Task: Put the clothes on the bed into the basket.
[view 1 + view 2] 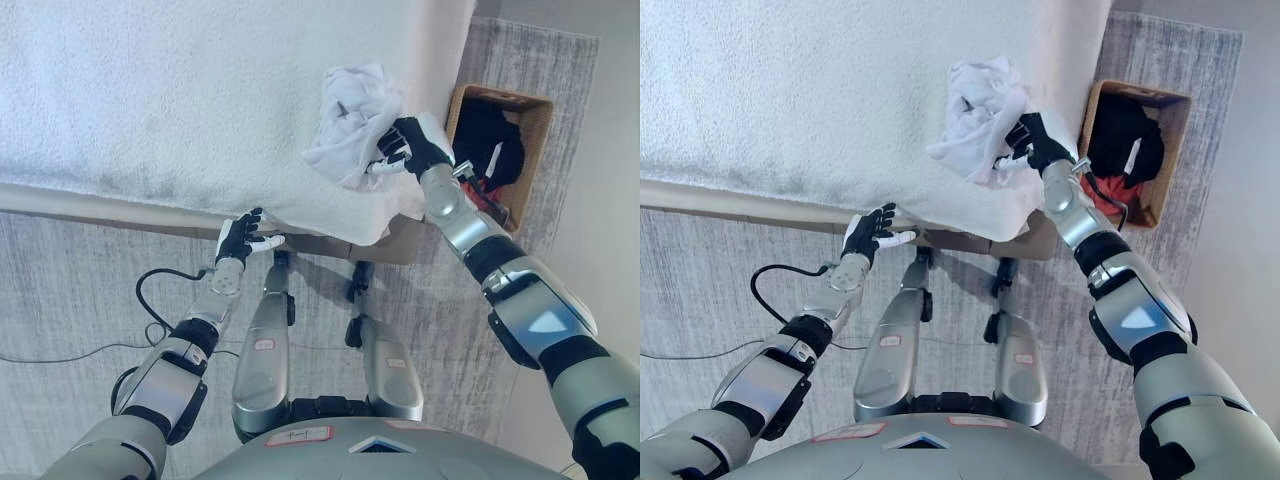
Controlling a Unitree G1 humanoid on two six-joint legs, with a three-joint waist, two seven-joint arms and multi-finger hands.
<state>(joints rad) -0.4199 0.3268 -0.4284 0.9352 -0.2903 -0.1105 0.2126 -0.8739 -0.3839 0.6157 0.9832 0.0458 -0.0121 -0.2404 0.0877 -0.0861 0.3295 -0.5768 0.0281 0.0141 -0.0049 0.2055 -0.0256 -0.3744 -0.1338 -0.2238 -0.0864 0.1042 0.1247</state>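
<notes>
A crumpled white garment [350, 120] lies on the white bed [180, 90] near its right front corner. My right hand [408, 146] is at the garment's right side, fingers open at the cloth. The wicker basket [537, 120] stands on the floor to the right of the bed, holding dark and red clothes [492, 150]. My left hand [242, 237] is open with spread fingers at the bed's front edge, holding nothing. The garment also shows in the right eye view [975, 120].
The bed's front edge [100, 200] runs across the view above a grey rug [70, 290]. Bare pale floor [610, 200] lies to the right of the basket and rug.
</notes>
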